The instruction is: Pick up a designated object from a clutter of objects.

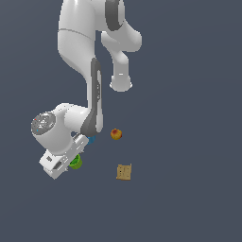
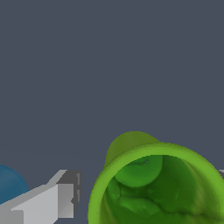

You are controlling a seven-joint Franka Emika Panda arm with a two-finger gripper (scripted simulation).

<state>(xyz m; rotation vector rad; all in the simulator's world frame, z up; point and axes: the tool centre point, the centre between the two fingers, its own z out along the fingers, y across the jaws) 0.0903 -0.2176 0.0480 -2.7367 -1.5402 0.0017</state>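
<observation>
1. Green cylindrical cup [image 1: 76,162] with a hollow inside sits in the lower left of the exterior view, partly hidden by the white robot hand [image 1: 60,160]; you see most of it.
2. In the wrist view the green cup [image 2: 157,183] looms large, its open mouth facing the camera.
3. One grey finger [image 2: 48,203] stands just beside the cup's rim; you cannot tell whether the jaws are spread or pinching the cup.
4. A blue cup [image 2: 9,186] peeks in at the wrist view's edge; in the exterior view the blue cup [image 1: 91,140] shows just beside the arm.
5. The red-yellow apple-like ball [image 1: 116,134] and tan flat square box [image 1: 124,172] rest apart on the dark grey surface [image 1: 189,142], toward the centre of the exterior view.
</observation>
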